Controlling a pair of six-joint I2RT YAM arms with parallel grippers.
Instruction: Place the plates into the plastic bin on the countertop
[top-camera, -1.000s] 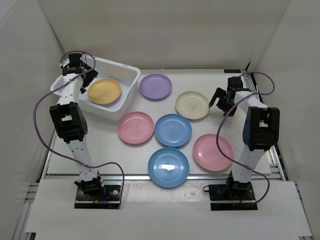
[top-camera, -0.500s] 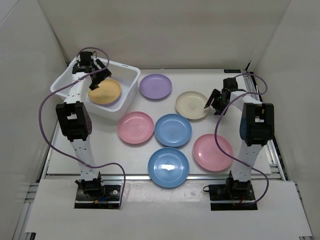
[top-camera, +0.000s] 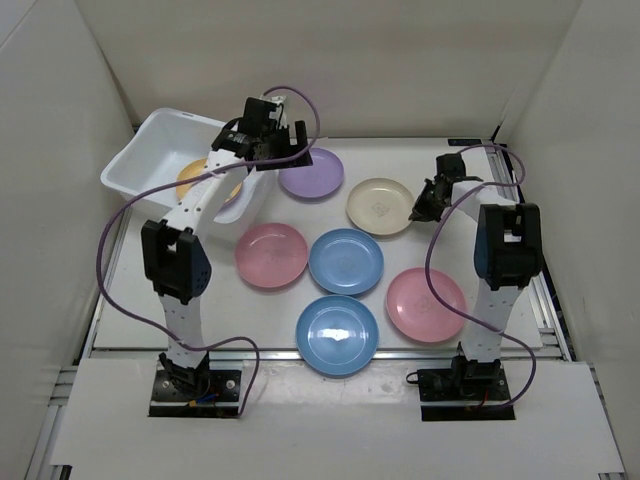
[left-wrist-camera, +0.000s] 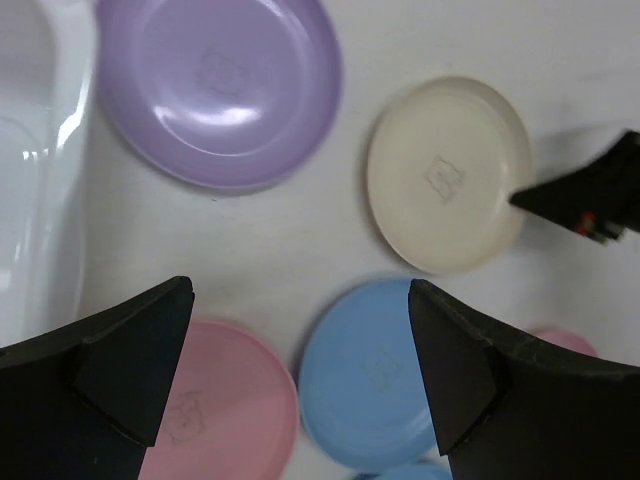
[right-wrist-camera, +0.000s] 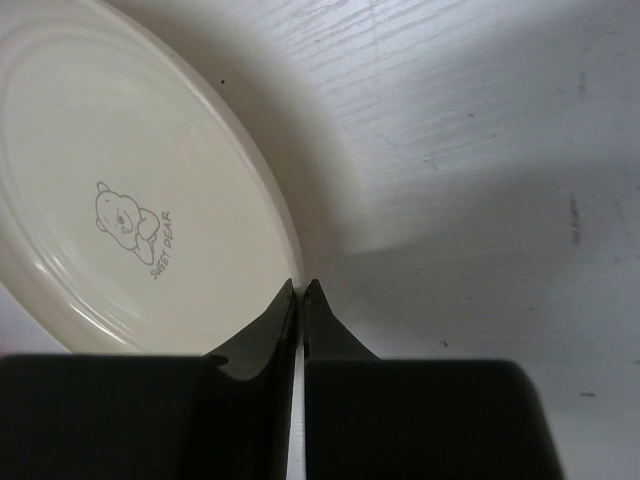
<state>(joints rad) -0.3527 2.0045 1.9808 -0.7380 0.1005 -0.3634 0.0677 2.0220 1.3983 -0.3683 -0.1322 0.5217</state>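
The white plastic bin (top-camera: 150, 150) stands at the back left of the countertop (top-camera: 300, 215) with a yellow-orange plate (top-camera: 195, 180) in it. Lying flat on the countertop are a purple plate (top-camera: 312, 172) (left-wrist-camera: 220, 90), two pink plates (top-camera: 271, 255) (top-camera: 426, 304) and two blue plates (top-camera: 346, 260) (top-camera: 338, 335). My right gripper (top-camera: 416, 209) (right-wrist-camera: 300, 286) is shut on the right rim of the cream plate (top-camera: 378, 206) (right-wrist-camera: 120, 200). My left gripper (top-camera: 285, 148) (left-wrist-camera: 300, 295) hangs open and empty, high above the gap between the bin and the purple plate.
White walls enclose the back and both sides. Metal rails (top-camera: 555, 320) edge the countertop. In the left wrist view I see the bin's wall (left-wrist-camera: 40, 150) at the left and the right gripper's dark tip (left-wrist-camera: 585, 195) at the cream plate (left-wrist-camera: 448, 175).
My left arm swung right from over the bin toward the purple plate, still open. My right gripper moved in to the cream plate and shut on its rim.
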